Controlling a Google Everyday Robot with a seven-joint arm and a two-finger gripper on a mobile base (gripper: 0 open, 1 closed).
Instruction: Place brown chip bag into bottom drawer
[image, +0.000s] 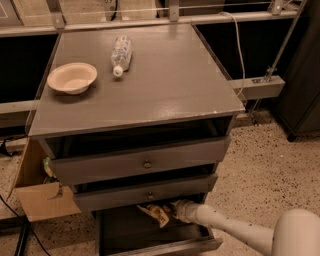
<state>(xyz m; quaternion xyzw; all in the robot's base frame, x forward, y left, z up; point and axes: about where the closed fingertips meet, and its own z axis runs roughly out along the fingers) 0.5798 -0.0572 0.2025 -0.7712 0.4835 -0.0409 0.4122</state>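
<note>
The brown chip bag (157, 214), crinkled brown and cream-yellow, hangs inside the open bottom drawer (165, 247), just under the middle drawer's front and above the dark drawer floor. My gripper (173, 210) reaches in from the right on a white arm, its tip at the bag's right end, shut on the bag. The overhanging middle drawer partly hides the fingers.
The middle drawer (145, 193) and top drawer (145, 161) are each pulled out a little. On the cabinet top sit a cream bowl (72, 77) and a clear plastic bottle (121, 54) lying on its side. A cardboard box (42, 200) stands at the cabinet's left.
</note>
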